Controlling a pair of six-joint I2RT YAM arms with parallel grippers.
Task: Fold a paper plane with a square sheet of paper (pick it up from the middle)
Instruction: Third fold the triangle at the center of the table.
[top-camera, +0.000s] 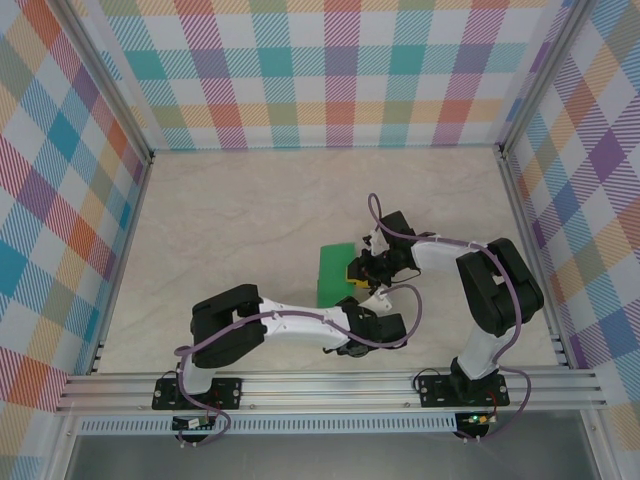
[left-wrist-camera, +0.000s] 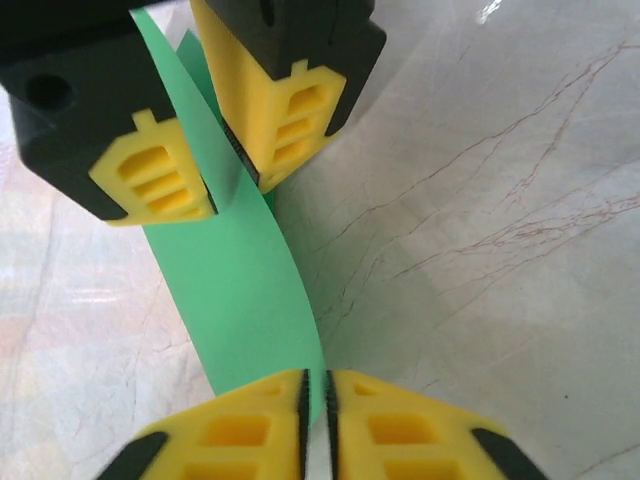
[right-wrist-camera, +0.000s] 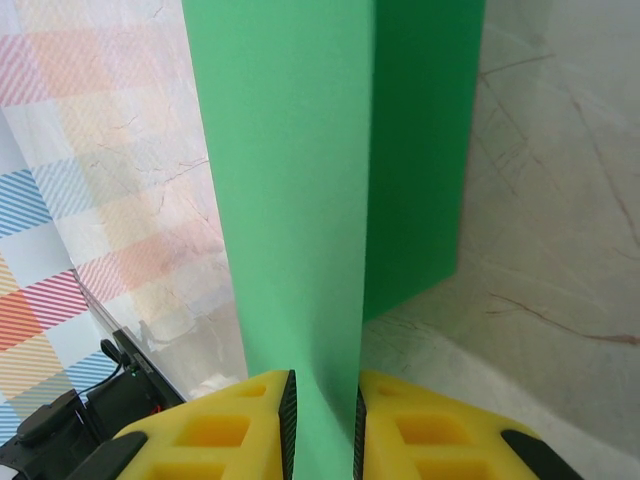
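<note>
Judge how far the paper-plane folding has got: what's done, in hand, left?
Done: the green sheet is picked up and bent into two panels. In hand: the left gripper is closing on it and the right gripper has it loosely between its fingers. Left: no pointed dart yet, so the nose and wing folds remain.

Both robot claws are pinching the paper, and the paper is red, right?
Not quite. The paper is bright green, not red; the left wrist view shows it clearly. Nor are both claws pinching it: the left gripper is still closing on it and the right gripper has it loosely between its fingers.
</note>
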